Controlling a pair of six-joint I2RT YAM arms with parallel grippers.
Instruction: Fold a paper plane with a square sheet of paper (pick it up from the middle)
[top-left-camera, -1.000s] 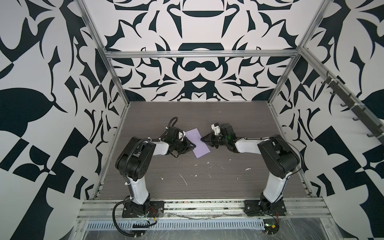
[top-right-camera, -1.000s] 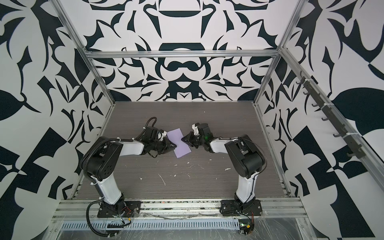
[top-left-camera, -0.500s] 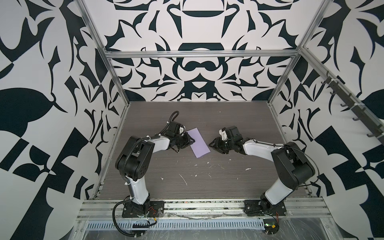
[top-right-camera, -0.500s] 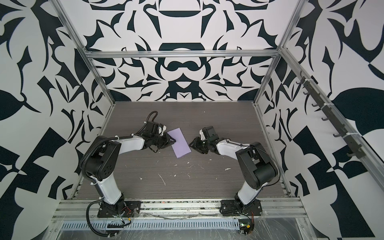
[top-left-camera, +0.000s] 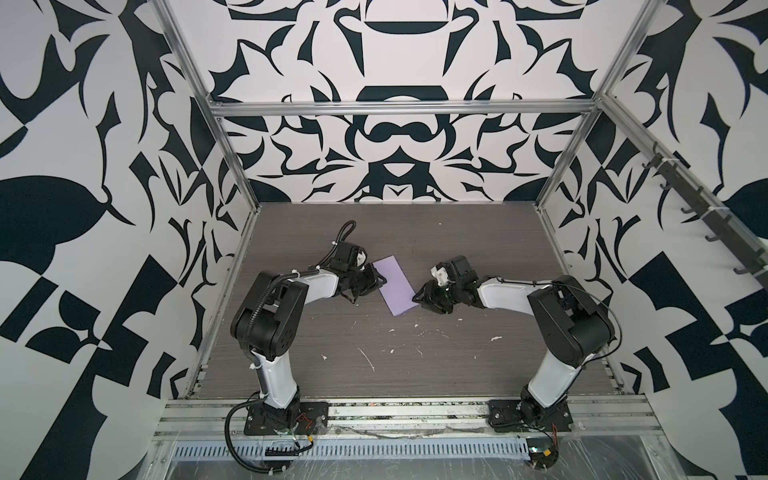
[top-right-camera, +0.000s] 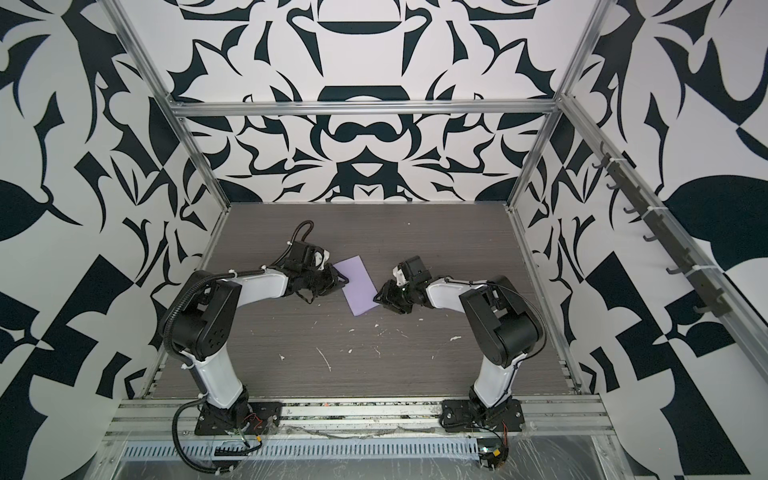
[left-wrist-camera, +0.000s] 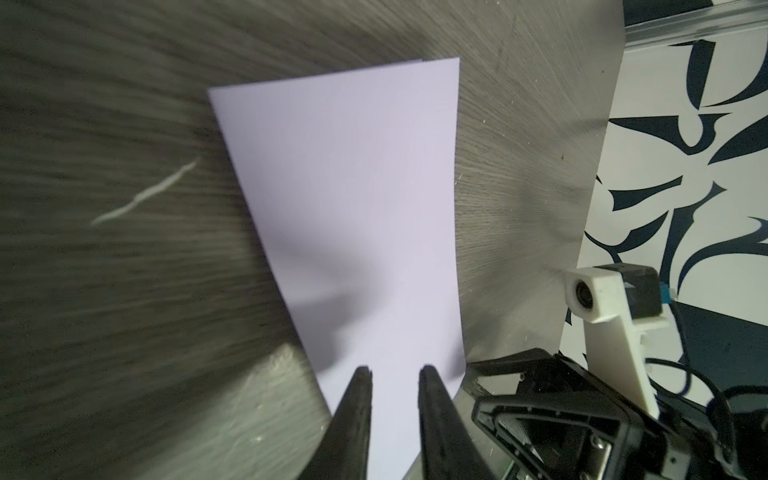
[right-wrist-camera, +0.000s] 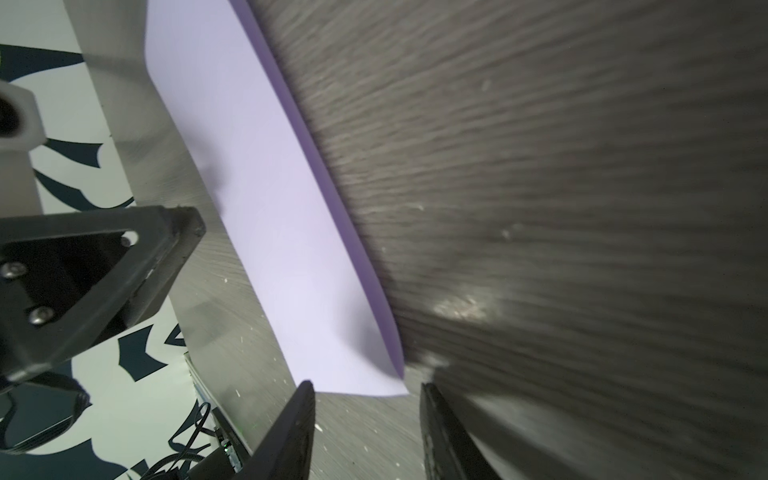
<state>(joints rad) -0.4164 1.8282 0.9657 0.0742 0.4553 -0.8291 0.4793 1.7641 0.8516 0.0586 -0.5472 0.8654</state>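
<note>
The table (right-wrist-camera: 540, 166) is blurred in the right wrist view, and whether the left gripper (left-wrist-camera: 394, 372) presses on the paper cannot be told. Its jaws are set narrowly apart over an edge of the square sheet of paper (top-left-camera: 395, 286), which is laid folded in half between the arms. The right gripper (right-wrist-camera: 365, 388) is spread wider, with a paper corner lying ungripped between its tips.
</note>
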